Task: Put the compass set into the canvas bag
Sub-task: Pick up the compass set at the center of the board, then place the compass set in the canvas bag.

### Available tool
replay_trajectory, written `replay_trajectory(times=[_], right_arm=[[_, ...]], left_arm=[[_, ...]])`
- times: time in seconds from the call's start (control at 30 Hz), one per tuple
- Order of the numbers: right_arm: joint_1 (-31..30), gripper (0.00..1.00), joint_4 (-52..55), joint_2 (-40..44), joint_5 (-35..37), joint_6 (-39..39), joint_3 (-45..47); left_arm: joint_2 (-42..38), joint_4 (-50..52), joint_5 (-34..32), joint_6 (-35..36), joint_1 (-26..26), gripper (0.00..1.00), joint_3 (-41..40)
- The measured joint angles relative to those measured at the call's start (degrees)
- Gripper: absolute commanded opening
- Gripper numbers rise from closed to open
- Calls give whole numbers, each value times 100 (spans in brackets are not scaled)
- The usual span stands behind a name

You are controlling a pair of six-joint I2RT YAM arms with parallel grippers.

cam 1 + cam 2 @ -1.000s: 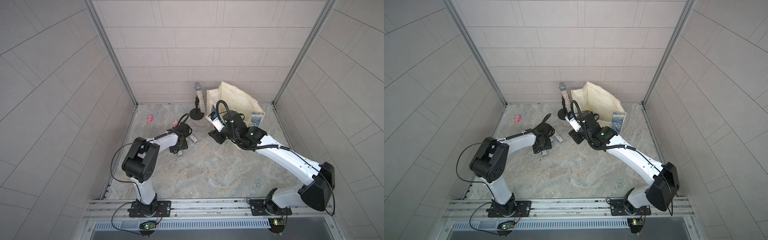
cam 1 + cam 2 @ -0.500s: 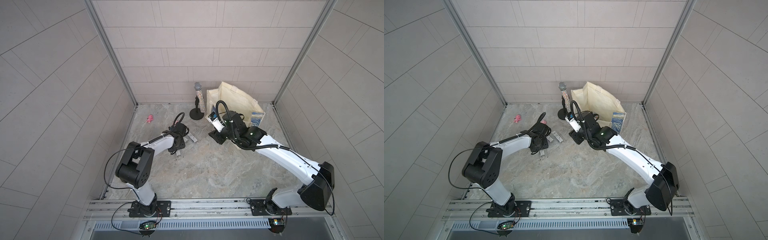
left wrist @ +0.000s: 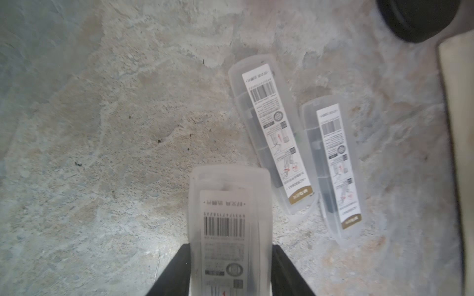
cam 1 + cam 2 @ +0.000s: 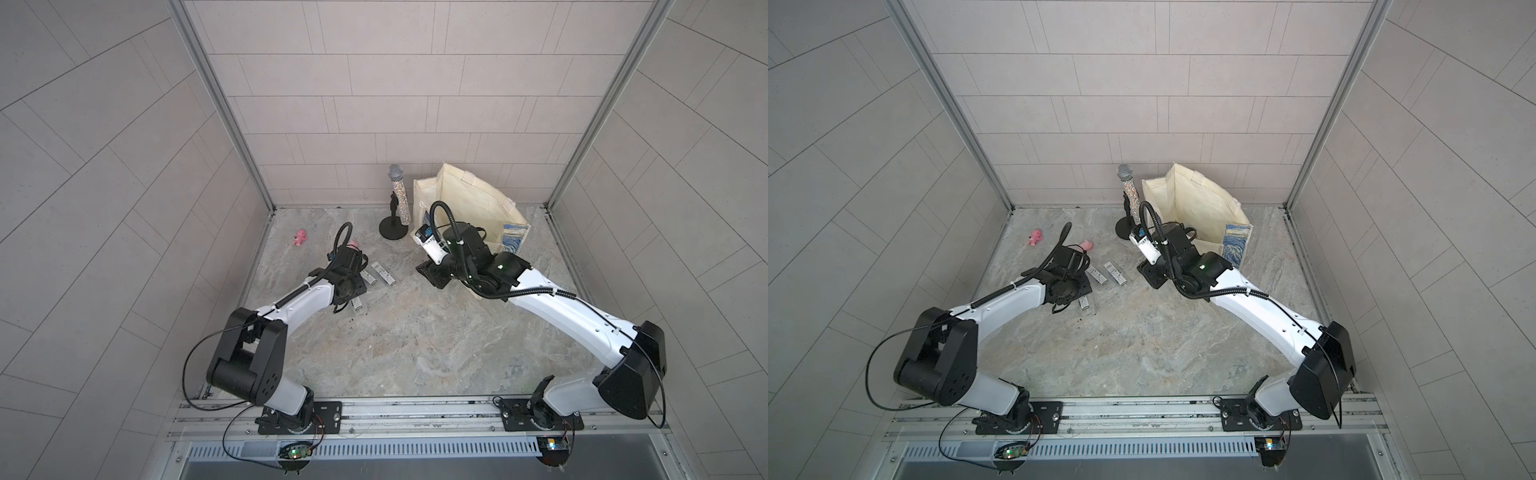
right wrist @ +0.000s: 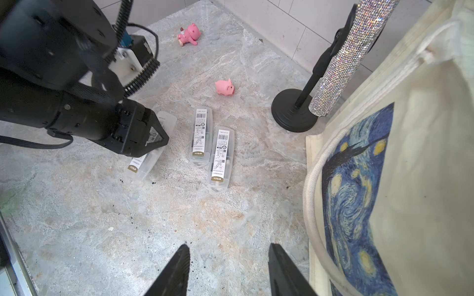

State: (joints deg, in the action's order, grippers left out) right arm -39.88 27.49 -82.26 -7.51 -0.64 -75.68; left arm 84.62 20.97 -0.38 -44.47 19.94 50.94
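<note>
The held compass set (image 3: 229, 230) is blurred, its end cropped.

Both top views: bright, even, diffuse light; soft faint shadows on table (image 4: 415, 353); wall tile lines (image 4: 715, 108) bow slightly at edges. Left wrist view: dimmer, hazy, whole frame soft; nearest compass set case (image 3: 228, 230) blurred. Right wrist view: crisp; microphone (image 5: 346, 59) glints

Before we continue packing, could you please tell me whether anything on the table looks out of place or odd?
Only small things: the pink figurine near the back wall lies toppled on its side, and dark crumbs are scattered on the table near the compass set in the left gripper. Nothing looks damaged.
</note>
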Motion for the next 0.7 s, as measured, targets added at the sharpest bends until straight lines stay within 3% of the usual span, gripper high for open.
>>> replay_trajectory(times=[0.3, 0.7], right_arm=[[-20, 52, -2, -81, -264, 177, -118], [-446, 60, -179, -739, -841, 813, -782]], left_arm=[[-1233, -564, 527, -474, -22, 37, -28], [-1711, -1648, 1399, -1779, 42, 35, -85]])
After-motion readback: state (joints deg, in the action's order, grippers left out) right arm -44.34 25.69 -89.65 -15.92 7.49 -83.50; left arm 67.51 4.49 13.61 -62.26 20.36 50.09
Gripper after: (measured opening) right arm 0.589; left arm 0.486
